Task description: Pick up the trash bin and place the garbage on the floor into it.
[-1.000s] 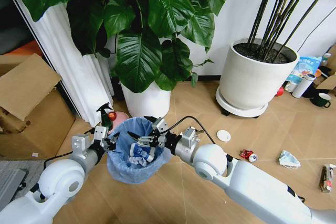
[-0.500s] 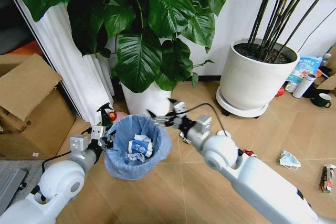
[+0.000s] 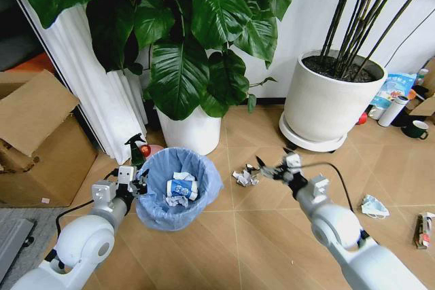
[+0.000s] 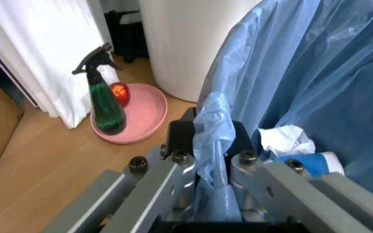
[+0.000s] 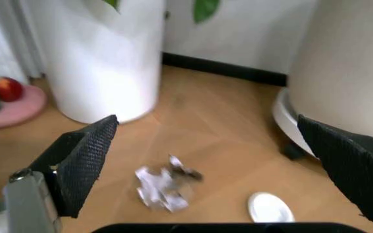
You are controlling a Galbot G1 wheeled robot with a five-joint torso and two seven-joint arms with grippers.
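On the floor [image 3: 258,236] by the plants: two white pots [image 3: 190,130] stand behind the work, the larger [image 3: 326,103] on the right.
Beside the bin: a green spray bottle [image 4: 103,104] and a red fruit [image 4: 120,93] sit on a pink saucer [image 4: 141,119], close to the left gripper.
Bin [image 3: 178,185]: upright, left of centre, blue bag folded over its rim; tissue and a blue-white wrapper lie inside.
Left gripper [image 4: 203,150]: jaws clenched on the bin's rim and bag.
Right gripper [image 3: 272,168]: jaws spread wide, empty, above the floor right of the bin.
Tissue [image 5: 163,187]: crumpled, on the floor between the spread jaws in the wrist view, untouched.
Lid [image 5: 269,208]: just beside the tissue, nearer the larger pot.
Mask [image 3: 375,206]: well apart, far right.
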